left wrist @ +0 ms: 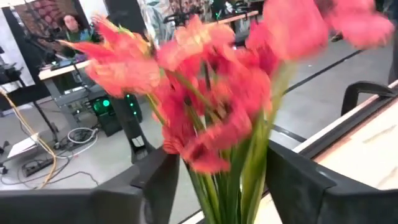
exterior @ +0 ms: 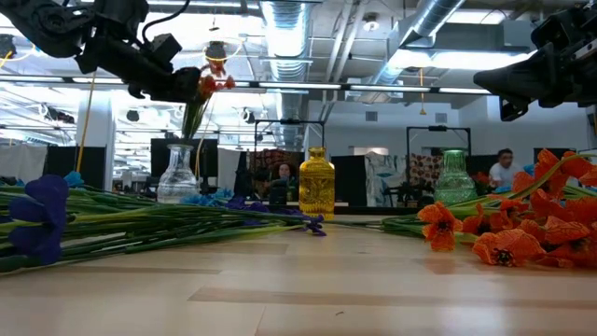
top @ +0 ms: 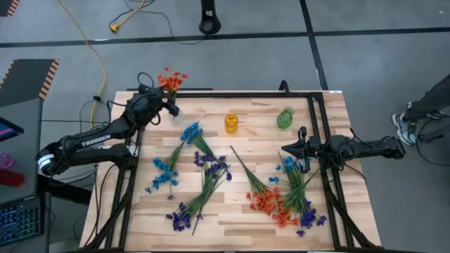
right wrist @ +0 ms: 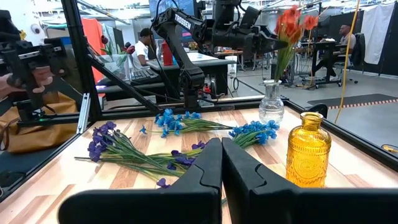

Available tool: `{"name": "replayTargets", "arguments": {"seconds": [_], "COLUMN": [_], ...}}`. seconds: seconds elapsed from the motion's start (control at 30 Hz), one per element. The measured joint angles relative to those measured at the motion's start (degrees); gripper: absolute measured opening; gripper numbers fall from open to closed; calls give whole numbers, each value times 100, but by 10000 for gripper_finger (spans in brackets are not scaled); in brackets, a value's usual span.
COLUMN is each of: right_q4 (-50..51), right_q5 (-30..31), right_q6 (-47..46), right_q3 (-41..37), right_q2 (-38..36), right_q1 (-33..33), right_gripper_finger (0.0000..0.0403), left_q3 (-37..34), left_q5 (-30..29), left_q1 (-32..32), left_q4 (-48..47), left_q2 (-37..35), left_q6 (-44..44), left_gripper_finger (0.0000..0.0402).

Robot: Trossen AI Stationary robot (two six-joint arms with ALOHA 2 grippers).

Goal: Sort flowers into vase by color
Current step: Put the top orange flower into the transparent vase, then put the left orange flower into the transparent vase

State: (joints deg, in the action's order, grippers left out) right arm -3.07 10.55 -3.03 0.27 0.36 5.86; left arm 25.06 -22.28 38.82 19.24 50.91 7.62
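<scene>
My left gripper is above the table's far left corner and is opening around a bunch of orange-red flowers. Their stems run down into a clear glass vase. A yellow vase and a green vase stand along the far edge. Blue sprigs, purple sprigs and more orange-red sprigs lie flat on the wooden top. My right gripper is shut and hovers over the right side, near the blue and purple sprigs there, touching nothing. My left gripper is letting go of the bunch's green stems just below the blossoms, between its two fingers. The fingers lie across the stems, coming roughly level from the table's left. The bunch stands upright, blossoms above the fingers, and the lower stems reach into the clear vase's neck.
A black frame rail runs along the table's far edge and down its right side. Cables lie on the floor beyond. People sit at desks in the room behind. Bare wood shows between the vases and the lying sprigs.
</scene>
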Motion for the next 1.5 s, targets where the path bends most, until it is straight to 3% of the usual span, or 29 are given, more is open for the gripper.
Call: {"name": "replayTargets", "arguments": {"seconds": [0.2,0.53,0.9,1.1,1.5], "right_q4": [0,0,-361,-487,-645], "right_q5": [0,0,2,1,2], "right_q6": [-2,-2,-360,-468,-466], "right_q3": [0,0,56,107,125], "right_q2": [0,-2,0,2,-2], "right_q1": [0,0,-2,-2,-2], "right_gripper_finger": [32,32,35,72,174], "left_q3": [223,580,618,618,618], "left_q5": [0,134,1883,2728,2647], "left_q1": [-32,-31,-32,-231,-1631], "left_q4": [-1413,-3167,-4111,-4286,-3989], "left_q2": [-299,-1166,-1954,-1983,-1980], "left_q6": [-129,-598,-1381,-1650,-2039], "left_gripper_finger": [256,261,261,261,261]}}
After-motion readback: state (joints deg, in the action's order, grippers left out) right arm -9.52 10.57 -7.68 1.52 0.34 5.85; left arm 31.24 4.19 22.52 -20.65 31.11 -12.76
